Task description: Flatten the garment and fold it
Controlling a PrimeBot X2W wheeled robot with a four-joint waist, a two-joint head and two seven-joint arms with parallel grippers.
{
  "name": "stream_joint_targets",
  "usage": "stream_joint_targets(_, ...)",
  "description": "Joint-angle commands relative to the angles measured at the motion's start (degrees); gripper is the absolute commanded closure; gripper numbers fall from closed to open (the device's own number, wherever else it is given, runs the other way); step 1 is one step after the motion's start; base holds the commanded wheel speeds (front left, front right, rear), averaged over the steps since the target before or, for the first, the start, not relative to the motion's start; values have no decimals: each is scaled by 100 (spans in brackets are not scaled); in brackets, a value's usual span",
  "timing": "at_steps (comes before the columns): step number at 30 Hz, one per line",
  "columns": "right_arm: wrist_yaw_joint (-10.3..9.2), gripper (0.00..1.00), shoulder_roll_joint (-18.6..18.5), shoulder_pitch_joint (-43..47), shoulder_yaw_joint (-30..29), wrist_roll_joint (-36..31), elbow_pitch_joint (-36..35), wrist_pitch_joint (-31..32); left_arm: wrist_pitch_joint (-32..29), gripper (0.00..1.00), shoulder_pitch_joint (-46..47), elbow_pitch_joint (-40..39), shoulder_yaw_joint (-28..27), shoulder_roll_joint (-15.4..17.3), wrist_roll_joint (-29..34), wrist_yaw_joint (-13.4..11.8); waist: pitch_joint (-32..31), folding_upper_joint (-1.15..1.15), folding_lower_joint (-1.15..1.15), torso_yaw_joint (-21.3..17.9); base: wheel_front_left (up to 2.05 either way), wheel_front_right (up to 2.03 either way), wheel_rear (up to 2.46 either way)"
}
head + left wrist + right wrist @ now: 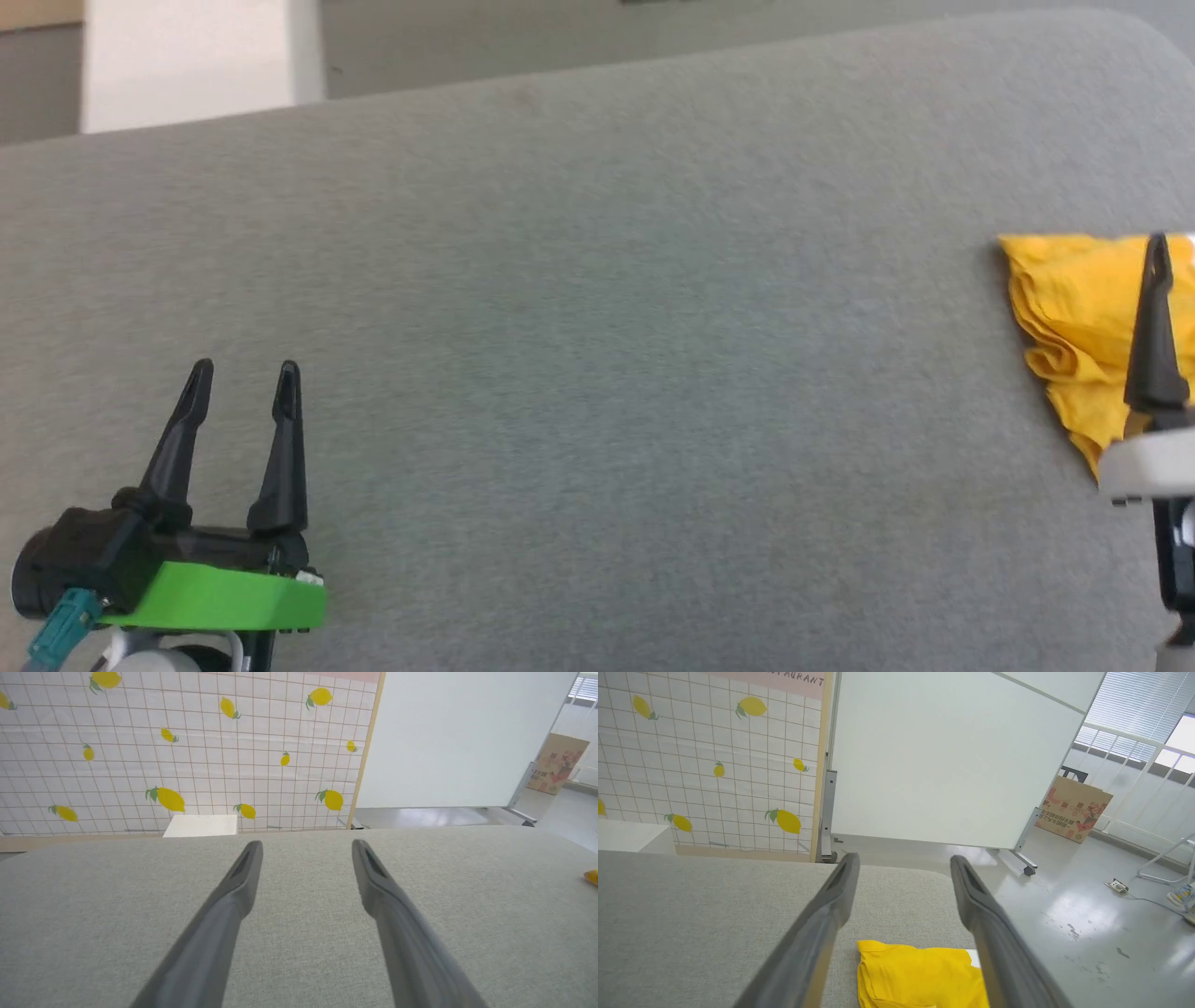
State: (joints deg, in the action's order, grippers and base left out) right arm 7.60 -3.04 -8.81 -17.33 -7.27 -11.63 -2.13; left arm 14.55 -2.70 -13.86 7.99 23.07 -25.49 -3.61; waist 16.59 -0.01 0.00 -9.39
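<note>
We note garment point(1074, 317) bunched at right edge of grey padded surface point(597, 280). Our right gripper point(903, 858) over it, fingers spread, grasping nothing. Our left gripper point(245, 369) near left, spread, empty. cardboard box point(1073, 809) on far floor; we cannot see contents.

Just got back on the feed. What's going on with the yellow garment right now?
Nothing is being held at the moment. The garment lies in a compact, wrinkled bundle near the right end of the grey padded surface. The right hand is poised over it with its jaws open, not gripping. The left hand, also open, sits over bare surface well off to the left. Whether the bundle is a finished fold or just bunched up, I cannot tell.
</note>
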Motion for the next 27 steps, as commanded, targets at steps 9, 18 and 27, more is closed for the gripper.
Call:
stream_joint_targets(9, -11, 0, 15, 787, 266, 468, 535, -723, 43, 0, -281, 369, -287, -650, 494, 147, -941, 1, 0, 826, 0, 0, 0)
stream_joint_targets(18, -11, 0, 15, 1286, 278, 422, 1187, -1104, 44, 0, -633, 751, -444, -1139, 1126, 199, -1451, 1, 0, 1022, 0, 0, 0)
stream_joint_targets(27, -11, 0, 16, 1611, 525, 486, 1477, -1230, 44, 0, -1044, 861, -503, -1573, 1428, 338, -1710, 1, 0, 1065, 0, 0, 0)
